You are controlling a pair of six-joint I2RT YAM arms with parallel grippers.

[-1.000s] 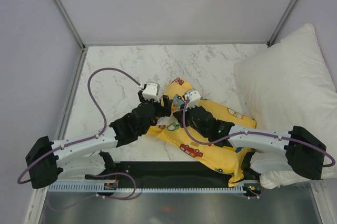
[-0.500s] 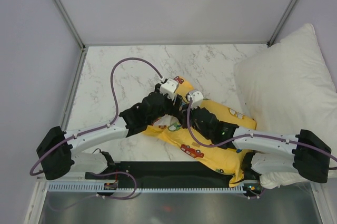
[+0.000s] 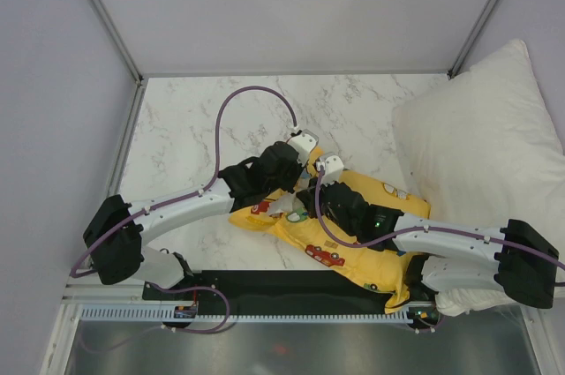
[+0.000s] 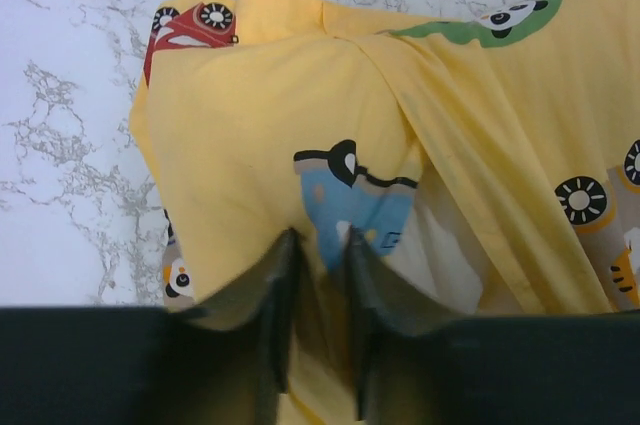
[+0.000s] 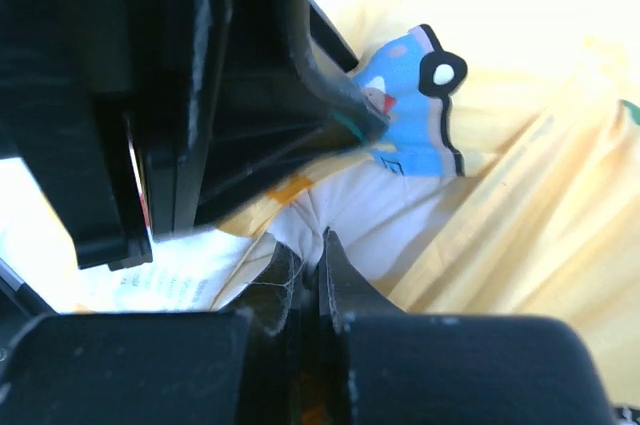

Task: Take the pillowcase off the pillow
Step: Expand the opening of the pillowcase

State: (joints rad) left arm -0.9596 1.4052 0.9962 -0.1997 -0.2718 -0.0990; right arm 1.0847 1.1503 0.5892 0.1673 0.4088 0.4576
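Left tool (image 4: 318, 241) advanced, apparently pinching pillowcase (image 4: 250, 115) edge

1. The pillowcase (image 4: 260, 135) fills most of the frame: creased yellow cloth, with a long fold running from top centre to lower right.
2. Its prints are a red vehicle (image 4: 190, 30) at upper left, a blue car (image 4: 345, 195) in the middle and a green vehicle (image 4: 490, 20) at upper right.
3. The left gripper (image 4: 320, 245) rises from bottom centre, its fingers (image 4: 283, 285) close together, pinching a ridge of cloth just below the blue car.
4. The marble table (image 4: 60, 145) shows at left and along the top.
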